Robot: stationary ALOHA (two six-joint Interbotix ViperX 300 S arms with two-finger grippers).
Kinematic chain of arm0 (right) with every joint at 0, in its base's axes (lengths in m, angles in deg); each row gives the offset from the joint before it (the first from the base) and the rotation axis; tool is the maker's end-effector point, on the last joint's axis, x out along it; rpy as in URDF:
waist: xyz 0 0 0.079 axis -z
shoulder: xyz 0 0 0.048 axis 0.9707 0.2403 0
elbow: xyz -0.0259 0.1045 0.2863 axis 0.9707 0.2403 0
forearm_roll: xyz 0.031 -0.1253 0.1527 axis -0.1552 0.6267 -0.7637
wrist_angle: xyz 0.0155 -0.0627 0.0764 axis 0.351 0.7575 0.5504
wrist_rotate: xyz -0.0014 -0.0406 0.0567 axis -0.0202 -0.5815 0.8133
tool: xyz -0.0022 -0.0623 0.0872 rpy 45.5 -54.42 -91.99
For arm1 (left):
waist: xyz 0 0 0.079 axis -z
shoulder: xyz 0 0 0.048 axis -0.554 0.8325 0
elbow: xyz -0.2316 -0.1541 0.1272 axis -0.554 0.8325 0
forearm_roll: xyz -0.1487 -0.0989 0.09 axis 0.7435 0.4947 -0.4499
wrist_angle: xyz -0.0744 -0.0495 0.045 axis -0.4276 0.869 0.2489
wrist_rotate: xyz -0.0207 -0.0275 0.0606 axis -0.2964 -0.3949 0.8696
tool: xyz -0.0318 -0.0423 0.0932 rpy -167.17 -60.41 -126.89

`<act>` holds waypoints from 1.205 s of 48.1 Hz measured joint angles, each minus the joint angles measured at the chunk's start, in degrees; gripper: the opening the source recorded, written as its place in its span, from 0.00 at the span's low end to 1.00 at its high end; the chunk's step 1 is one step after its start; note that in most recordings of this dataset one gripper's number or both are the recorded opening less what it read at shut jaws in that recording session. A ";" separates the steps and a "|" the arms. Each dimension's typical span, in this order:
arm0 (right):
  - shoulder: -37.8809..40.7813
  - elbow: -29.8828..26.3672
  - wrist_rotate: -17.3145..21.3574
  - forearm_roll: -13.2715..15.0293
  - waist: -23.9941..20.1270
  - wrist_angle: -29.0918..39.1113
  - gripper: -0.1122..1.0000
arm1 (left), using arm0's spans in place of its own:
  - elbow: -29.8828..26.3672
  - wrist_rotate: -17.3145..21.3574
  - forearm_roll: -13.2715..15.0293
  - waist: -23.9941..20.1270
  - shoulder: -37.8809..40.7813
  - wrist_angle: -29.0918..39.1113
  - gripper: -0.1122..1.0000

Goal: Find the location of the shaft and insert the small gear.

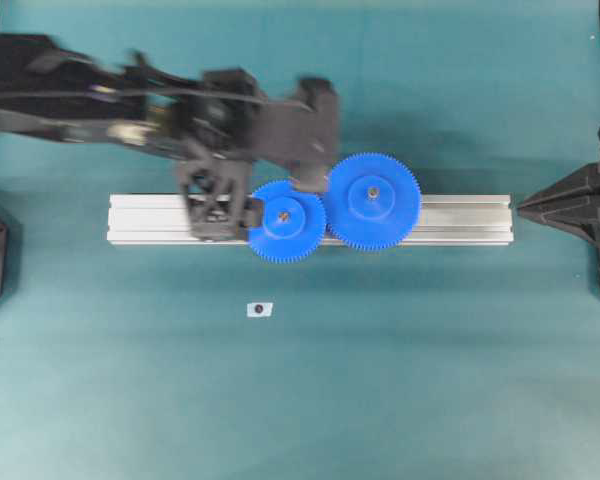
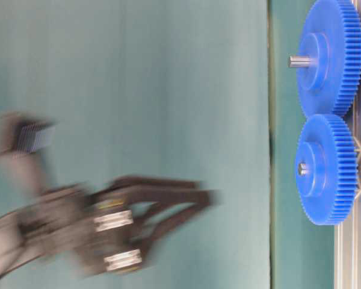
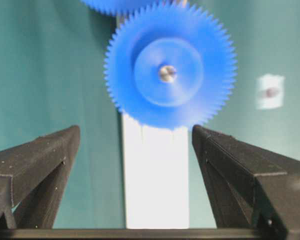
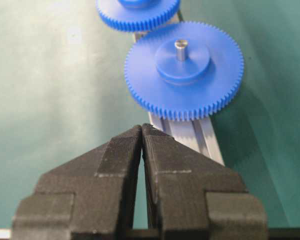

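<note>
**Overhead view: small gear seated on the shaft, left jaws wide and empty**

We see the small gear [image 1: 282,221] sitting on the aluminium rail [image 1: 460,218], its teeth meshing with the large gear [image 1: 372,201] just to its right. The shaft [image 3: 167,73] shows as a silvery tip in the small gear's central hole, flush with the hub.

Left gripper [image 1: 270,200] is blurred, over the rail at the small gear's left edge. In the left wrist view its two fingers [image 3: 37,167] stand wide apart with only rail and mat between them; nothing is held. The gear sits beyond the fingertips, apart from both.

Right gripper [image 4: 141,131] has its jaws pressed together, tips touching, holding nothing. It points along the rail toward the large gear, whose grey pin [image 4: 180,50] stands up from the hub. In the overhead view we see that arm's closed black gripper at the right edge.

A small white square with a dark dot [image 1: 260,309] lies on the green mat [image 1: 430,380], below the rail and well clear of it.
</note>
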 measured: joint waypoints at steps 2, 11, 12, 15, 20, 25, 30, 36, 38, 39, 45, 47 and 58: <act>0.00 0.00 0.09 0.09 0.00 0.00 0.21 | 0.18 -0.53 0.18 0.18 -1.41 -0.09 0.92; -0.09 0.00 0.09 0.09 0.00 0.00 0.21 | 4.39 -2.20 0.18 0.53 -6.50 -0.09 0.92; 0.00 -0.09 0.09 0.09 0.00 0.09 0.21 | 5.01 -2.46 0.00 0.53 -7.03 -0.09 0.92; 0.00 0.00 0.09 0.09 0.00 0.00 0.21 | 6.68 -3.34 0.00 0.62 -8.53 -0.35 0.92; 0.00 0.00 0.53 0.09 0.00 0.00 0.21 | 8.88 -4.92 0.00 0.88 -11.43 -2.81 0.92; -0.09 -0.09 0.88 0.09 0.00 0.00 0.21 | 11.69 -7.21 0.00 0.97 -15.12 -7.21 0.92; -0.09 -0.09 0.88 0.09 0.00 0.00 0.21 | 15.73 -9.49 0.18 0.97 -19.16 -11.69 0.92; -0.09 0.00 0.88 0.09 0.00 0.09 0.21 | 19.86 -11.78 0.00 1.41 -22.59 -14.59 0.92; -0.09 -0.09 0.88 0.09 0.00 0.09 0.21 | 21.01 -12.39 0.00 1.67 -23.47 -14.94 0.92; -0.09 0.00 0.88 0.09 0.00 0.00 0.21 | 21.62 -12.74 0.00 1.76 -23.99 -15.12 0.92; -0.09 0.00 0.97 0.09 0.00 0.00 0.21 | 24.61 -13.54 0.00 2.02 -26.46 -16.17 0.87; -0.09 0.00 0.97 0.09 0.00 0.00 0.21 | 25.58 -13.54 0.00 2.02 -27.51 -17.23 0.84; -0.09 0.00 2.20 0.09 0.00 0.00 0.21 | 30.41 -13.71 0.00 2.02 -33.31 -25.22 0.60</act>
